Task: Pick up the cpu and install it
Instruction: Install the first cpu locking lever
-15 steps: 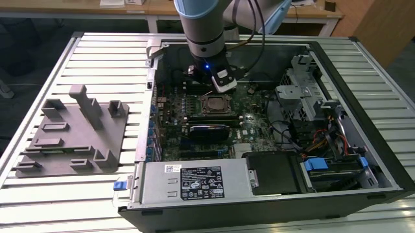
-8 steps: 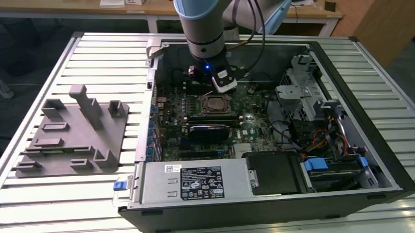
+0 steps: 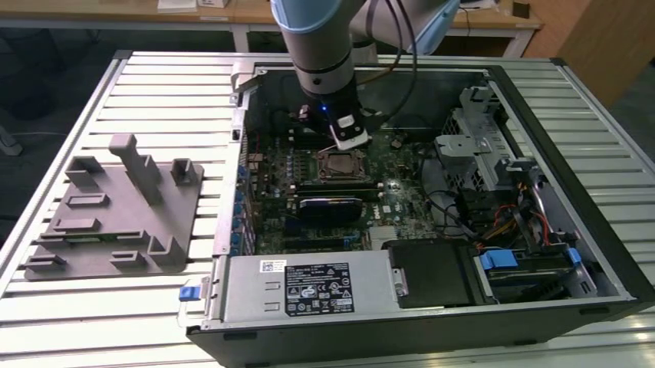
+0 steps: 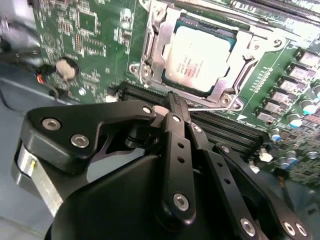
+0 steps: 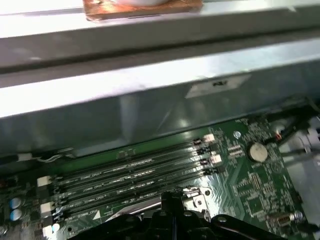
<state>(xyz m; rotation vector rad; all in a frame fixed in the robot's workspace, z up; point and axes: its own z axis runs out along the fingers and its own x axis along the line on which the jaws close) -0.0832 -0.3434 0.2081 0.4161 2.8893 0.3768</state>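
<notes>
We see, nearest in the second wrist view, the gripper [image 4: 172,102] with its black fingers [image 4: 176,145] pressed together and nothing between them; the tips hang just above the memory slots [image 4: 215,125], beside the socket. Just beyond, the cpu [image 4: 198,59] already sits in the socket frame [image 4: 150,50], silver top up, apart from the tips. Farther off, the grey fixture tray [image 3: 113,222] lies at the exterior view's left, outside the pc case [image 3: 573,153]. Risk, in our judgement: tips so near the board could snag the slots or socket lever if the arm drifts.
</notes>
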